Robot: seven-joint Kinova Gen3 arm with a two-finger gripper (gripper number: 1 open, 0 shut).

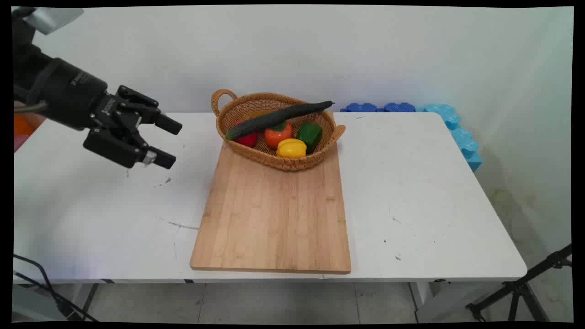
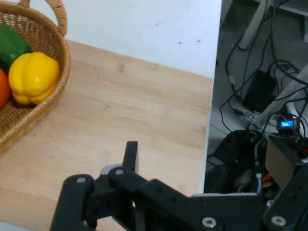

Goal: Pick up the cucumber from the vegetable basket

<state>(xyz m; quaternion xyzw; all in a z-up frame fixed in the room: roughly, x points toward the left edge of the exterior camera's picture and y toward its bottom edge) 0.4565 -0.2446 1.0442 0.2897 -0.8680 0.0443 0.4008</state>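
My black gripper [image 1: 176, 144] hangs open and empty over the white table [image 1: 411, 183], to the left of a wicker basket [image 1: 279, 163]. The basket stands on the far end of a wooden cutting board [image 1: 274, 219]. A long dark green cucumber [image 1: 279, 118] lies across the basket's rim. Inside are a red pepper [image 1: 247, 140], an orange vegetable [image 1: 278, 135], a yellow pepper [image 1: 291, 148] and a green pepper [image 1: 310, 132]. The hand view looks over the board [image 2: 144, 120] with the basket [image 2: 33, 120], the yellow pepper [image 2: 32, 77] and the green pepper [image 2: 12, 45] at its left; one finger [image 2: 131, 155] shows.
Blue foam blocks [image 1: 457, 132] line the table's far right corner and right edge. A black tripod [image 1: 525, 288] stands on the floor at the lower right. An orange object [image 1: 25, 124] shows at the left behind the arm. Cables and gear [image 2: 260, 96] lie beyond the table's edge.
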